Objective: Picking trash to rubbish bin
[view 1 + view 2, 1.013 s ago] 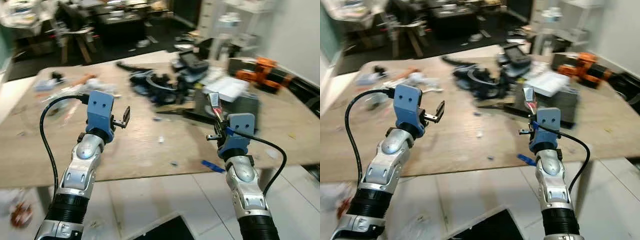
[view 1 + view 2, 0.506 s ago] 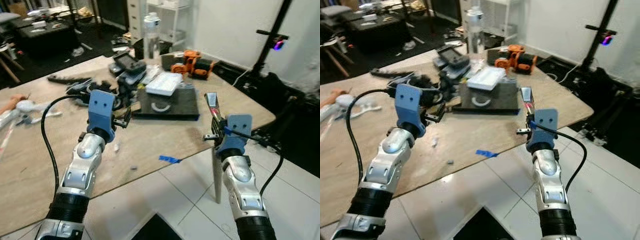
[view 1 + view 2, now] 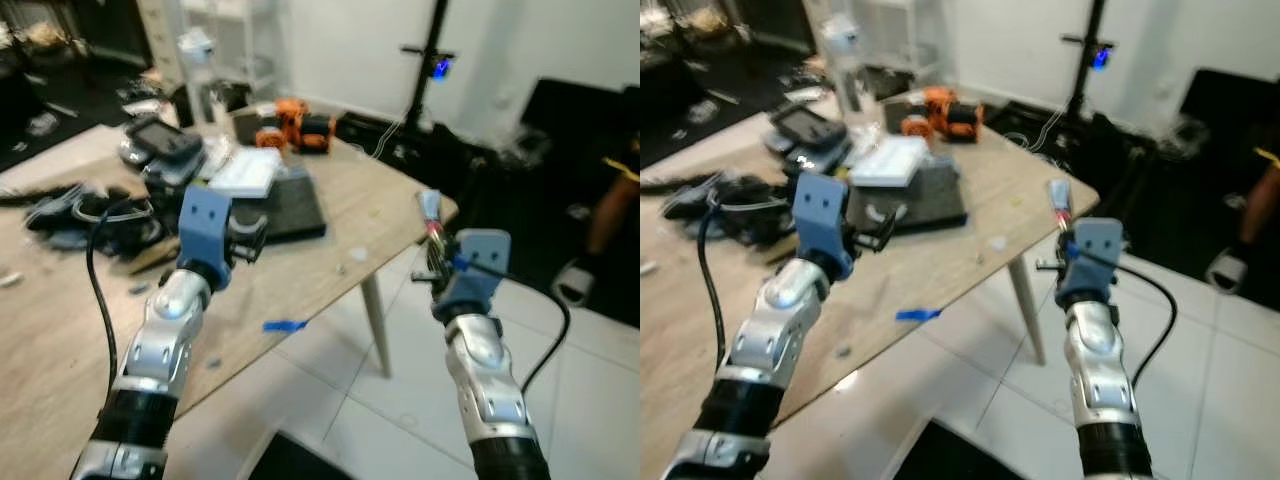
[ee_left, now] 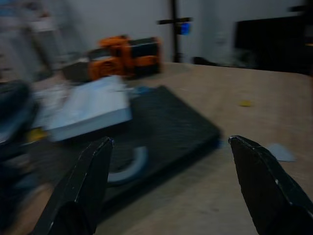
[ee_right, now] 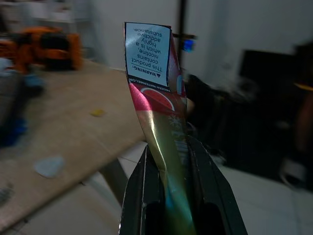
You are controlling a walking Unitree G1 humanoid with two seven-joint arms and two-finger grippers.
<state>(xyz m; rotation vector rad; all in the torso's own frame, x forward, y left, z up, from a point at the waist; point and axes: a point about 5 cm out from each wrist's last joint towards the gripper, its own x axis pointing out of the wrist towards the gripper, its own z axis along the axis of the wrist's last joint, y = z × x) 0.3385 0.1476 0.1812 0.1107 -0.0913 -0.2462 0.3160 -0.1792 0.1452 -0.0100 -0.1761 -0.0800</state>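
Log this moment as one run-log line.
phase: carrying trash | right end effector: shut on wrapper, beyond table corner | left end effector: open, empty, over table | bin: unseen

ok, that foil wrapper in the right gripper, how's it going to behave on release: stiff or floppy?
The wrapper is probably thin and floppy: it stands above the right gripper with a visible bend and twist. Likely very light, so it may flutter rather than drop straight. Its glossy foil surface looks slippery, though the fingers pinch it flat.
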